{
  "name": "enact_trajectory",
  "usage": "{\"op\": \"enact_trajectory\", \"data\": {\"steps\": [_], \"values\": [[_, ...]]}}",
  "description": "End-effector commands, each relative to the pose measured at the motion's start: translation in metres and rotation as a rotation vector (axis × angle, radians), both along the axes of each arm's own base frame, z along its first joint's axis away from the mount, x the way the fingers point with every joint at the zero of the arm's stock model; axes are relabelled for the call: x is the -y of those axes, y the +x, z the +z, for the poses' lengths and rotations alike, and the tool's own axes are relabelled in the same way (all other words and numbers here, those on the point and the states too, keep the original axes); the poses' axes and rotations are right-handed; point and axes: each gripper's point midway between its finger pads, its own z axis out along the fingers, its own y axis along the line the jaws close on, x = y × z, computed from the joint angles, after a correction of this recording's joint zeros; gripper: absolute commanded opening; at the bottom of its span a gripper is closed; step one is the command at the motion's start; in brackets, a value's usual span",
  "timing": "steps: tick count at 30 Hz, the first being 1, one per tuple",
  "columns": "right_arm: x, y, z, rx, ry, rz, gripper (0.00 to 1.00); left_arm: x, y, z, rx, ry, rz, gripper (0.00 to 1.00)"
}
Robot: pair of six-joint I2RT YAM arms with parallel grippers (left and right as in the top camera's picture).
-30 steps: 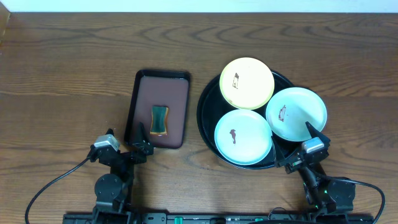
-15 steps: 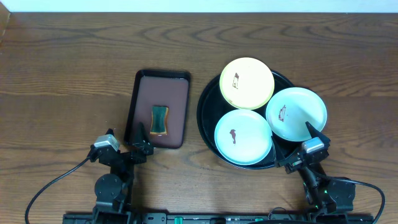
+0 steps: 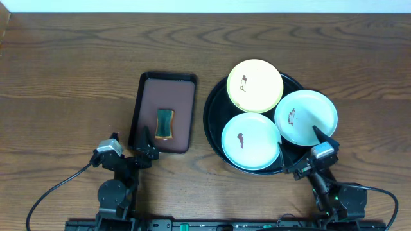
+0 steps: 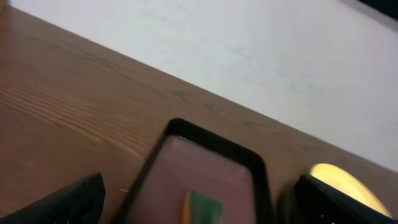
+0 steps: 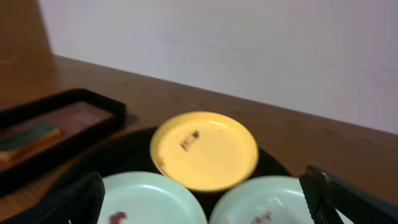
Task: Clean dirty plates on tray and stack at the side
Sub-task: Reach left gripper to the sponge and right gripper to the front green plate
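Plates lie just ahead of the right gripper [image 5: 204, 177], whose jaws are spread wide with nothing between them. The light blue plate [image 3: 251, 141] is closest, ahead and toward the left finger. The mint green plate [image 3: 306, 117] is ahead on the right-finger side, and from overhead that finger's tip overlaps its near rim. Both carry a small reddish-brown smear. Farther out, centred between the 2 fingers, is the pale yellow plate [image 3: 255, 85] with a small dark mark. Its near edge meets the other 2, though I cannot tell whether it rests on them. All 3 plates sit on a round black tray [image 3: 210, 122], whose rim curves just in front of the jaws.

The left gripper [image 4: 199, 183] is also spread wide and holds nothing. Directly ahead of its jaws is a rectangular black tray [image 3: 136, 109] with a dull pink floor. On that floor lies a small green and orange sponge [image 3: 165, 123], in line with the gap between the fingers. Past the right finger of this gripper, a sliver of the yellow plate shows.

Everything rests on a dark brown wooden table [image 3: 64, 77] with a strong grain, bare on the far side of both trays. Beyond the table's far edge stands a plain pale wall [image 4: 280, 62]. Black cables [image 3: 51, 189] trail behind both arms at the near edge.
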Motion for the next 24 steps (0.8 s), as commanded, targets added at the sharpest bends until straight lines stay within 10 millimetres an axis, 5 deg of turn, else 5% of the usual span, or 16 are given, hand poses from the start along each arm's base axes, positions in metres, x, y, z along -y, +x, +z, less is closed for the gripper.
{"op": "enact_trajectory", "data": {"steps": [1, 8, 13, 20, 24], "values": [[-0.015, -0.007, 0.008, 0.004, 0.071, 0.093, 0.99, 0.023, 0.0, 0.01, 0.047, -0.126, -0.128, 0.98], [-0.024, -0.023, 0.064, 0.094, 0.151, 0.172, 0.99, 0.03, -0.006, 0.071, 0.148, -0.131, -0.181, 0.98], [-0.022, -0.023, 0.118, 0.068, 0.099, 0.155, 0.99, 0.043, 0.005, 0.105, -0.049, -0.054, -0.245, 0.98], [-0.033, 0.008, 0.167, -0.295, 0.165, 0.184, 0.99, 0.062, 0.028, 0.113, -0.478, -0.017, -0.34, 0.98], [-0.034, 0.027, 0.172, -0.523, 0.175, 0.162, 0.99, 0.063, 0.034, 0.103, -0.662, -0.026, -0.334, 0.98]]}}
